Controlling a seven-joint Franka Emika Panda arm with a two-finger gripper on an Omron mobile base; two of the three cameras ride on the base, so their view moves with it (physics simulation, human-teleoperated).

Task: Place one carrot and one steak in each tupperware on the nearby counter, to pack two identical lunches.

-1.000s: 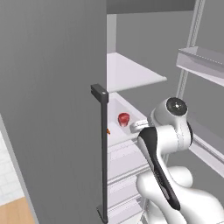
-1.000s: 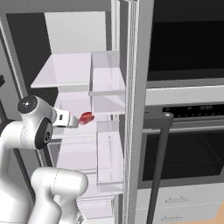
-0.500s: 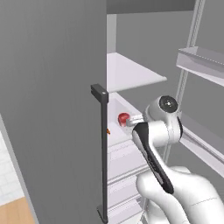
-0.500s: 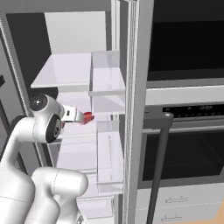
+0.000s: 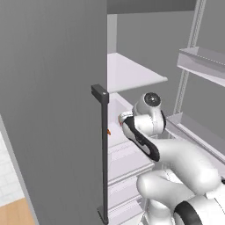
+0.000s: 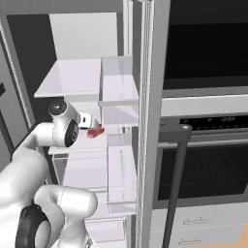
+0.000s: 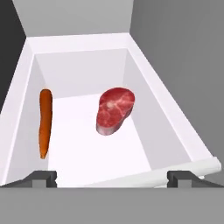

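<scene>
In the hand view my gripper (image 7: 111, 177) is open, its two dark fingertips (image 7: 43, 177) standing wide apart at the near rim of a white fridge bin (image 7: 166, 118). Nothing is between them. A red steak (image 7: 113, 111) with paler pink marbling lies mid-bin, just ahead of the gripper. Along the bin's left wall lies an orange carrot (image 7: 44, 122). The right base view shows the steak (image 6: 96, 131) just beyond my hand. A sliver of the carrot (image 5: 109, 131) peeks past the door edge in the left base view. The tupperware and the counter are out of view.
The open grey fridge door with its dark vertical handle (image 5: 102, 154) stands close on my left. Glass shelves (image 6: 77, 77) hang above the bin, with door racks (image 5: 206, 61) to the right. An oven with a long handle (image 6: 175, 189) adjoins the fridge.
The arm has reached further into the fridge, toward the steak. In the left base view the arm now covers the steak. The jaws have stayed wide.
</scene>
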